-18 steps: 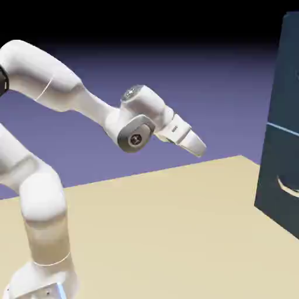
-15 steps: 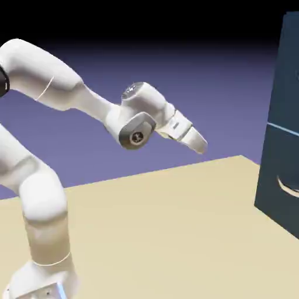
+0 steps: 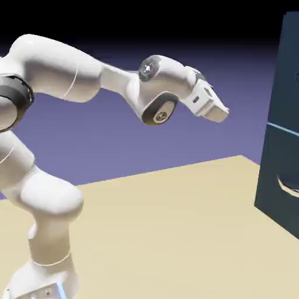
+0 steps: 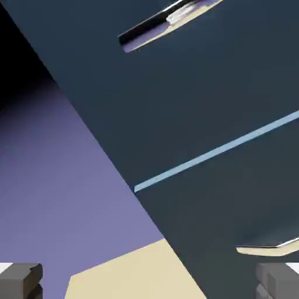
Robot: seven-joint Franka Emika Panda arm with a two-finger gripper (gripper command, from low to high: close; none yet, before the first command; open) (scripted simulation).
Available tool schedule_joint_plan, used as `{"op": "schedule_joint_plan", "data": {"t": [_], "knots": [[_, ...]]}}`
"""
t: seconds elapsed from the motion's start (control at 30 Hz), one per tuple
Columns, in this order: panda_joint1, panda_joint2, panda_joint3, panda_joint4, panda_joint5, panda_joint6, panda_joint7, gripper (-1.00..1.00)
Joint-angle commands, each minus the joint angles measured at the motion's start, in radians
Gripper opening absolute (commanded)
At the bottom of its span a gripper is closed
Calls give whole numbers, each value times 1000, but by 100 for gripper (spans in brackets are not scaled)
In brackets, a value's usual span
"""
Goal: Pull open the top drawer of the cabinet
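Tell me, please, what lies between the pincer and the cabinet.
Nothing solid: in the exterior view, only the blue-violet backdrop shows between the pincer and the cabinet, with the tabletop lower down.

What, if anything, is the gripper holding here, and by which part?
Nothing is held: the gripper is open, with no object between its fingertips, and the top drawer's handle sits ungripped ahead.

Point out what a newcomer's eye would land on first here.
The big white arm dominates the exterior view, reaching from the left toward the right. At the right edge stands the dark blue cabinet, crossed by a pale line. In the hand view, a shiny handle gleams near the top.
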Motion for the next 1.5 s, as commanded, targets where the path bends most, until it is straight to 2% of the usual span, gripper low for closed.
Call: {"op": "schedule_joint_plan", "data": {"t": [0.0, 1.47], "knots": [[36, 1, -33, 18, 5, 8, 14, 0], [1631, 25, -1495, 824, 205, 370, 622, 0]]}}
